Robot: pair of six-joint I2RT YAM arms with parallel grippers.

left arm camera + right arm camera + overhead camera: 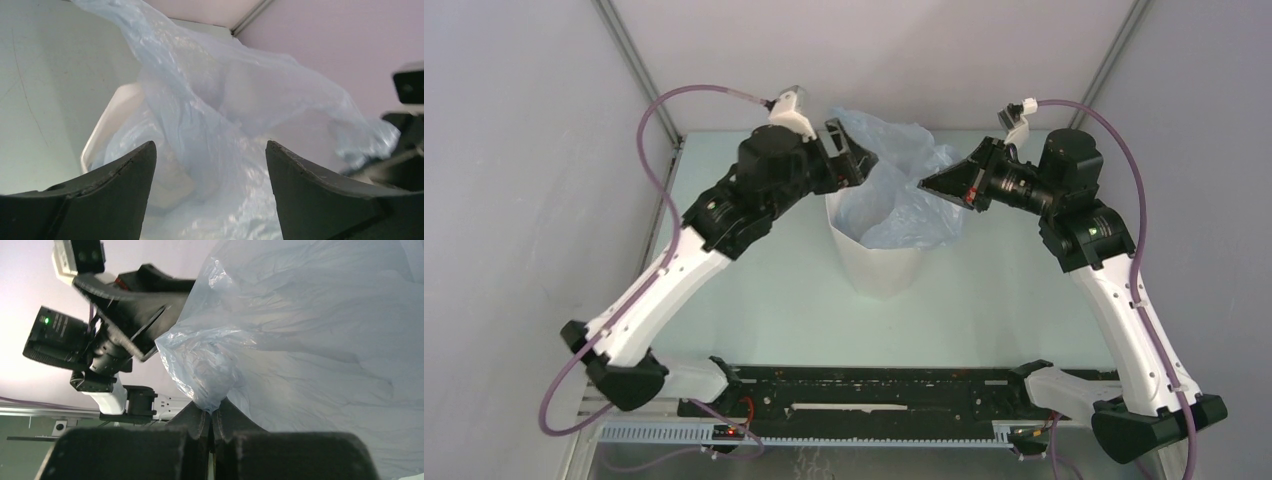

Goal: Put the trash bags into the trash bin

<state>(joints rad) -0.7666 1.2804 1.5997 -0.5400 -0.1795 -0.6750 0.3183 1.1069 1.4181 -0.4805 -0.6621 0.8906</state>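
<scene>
Bag (904, 190) billows over bin (879, 268), one edge pinched in right jaws, left jaws wide alongside.

The overhead camera looks down from above and behind me; both my wrist cameras face the bag (902, 205) closely, from opposite sides.

Pale bench (754, 300) boxed in by plain grey walls.

The bench top is smooth, matte, pale mint-white under soft, even light. Flat lavender-grey panels form the back wall (874, 50), left wall (504, 200) and right wall (1214, 150). A metal strut (631, 55) runs up each rear corner. A black rail (874, 385) spans the near edge, with a white slotted cable duct (654, 432) below most of its length.
</scene>
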